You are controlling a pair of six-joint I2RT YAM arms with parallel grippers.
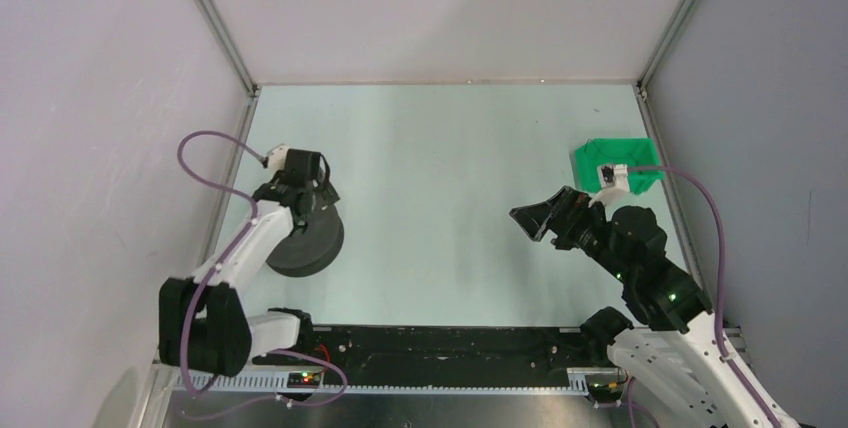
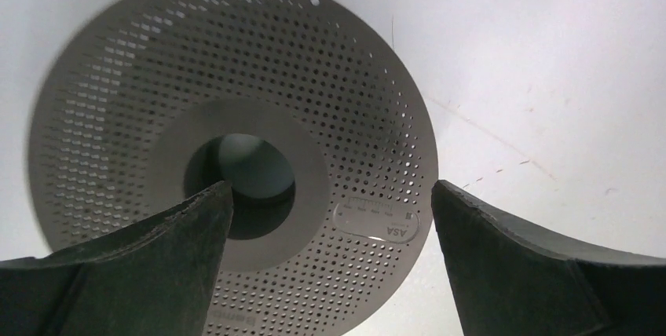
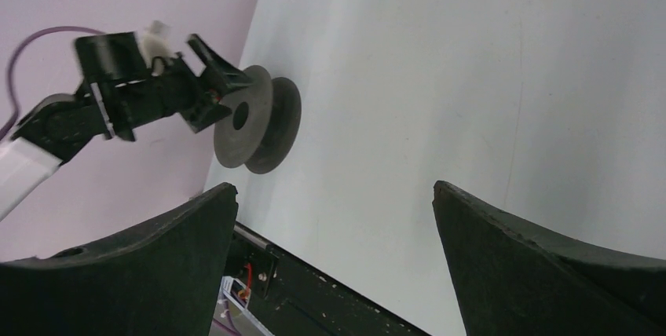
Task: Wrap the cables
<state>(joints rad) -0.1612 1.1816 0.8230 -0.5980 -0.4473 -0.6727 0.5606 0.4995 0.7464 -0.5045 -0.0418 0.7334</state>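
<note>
A dark grey perforated spool (image 1: pixel 305 238) with a centre hole lies flat at the left of the table. My left gripper (image 1: pixel 315 193) hangs open just above it. In the left wrist view the open left gripper (image 2: pixel 330 195) straddles the spool's face (image 2: pixel 236 77) without touching it. My right gripper (image 1: pixel 535 218) is open and empty above the table's right half. In the right wrist view the right gripper (image 3: pixel 334 195) looks across at the spool (image 3: pixel 255 120). I cannot make out the thin black cable for certain. A faint thin line (image 2: pixel 487 136) runs beside the spool.
A green box (image 1: pixel 610 153) stands at the back right, behind the right wrist. A black strip (image 1: pixel 440 343) runs along the near edge between the arm bases. Walls close the cell on the left, right and back.
</note>
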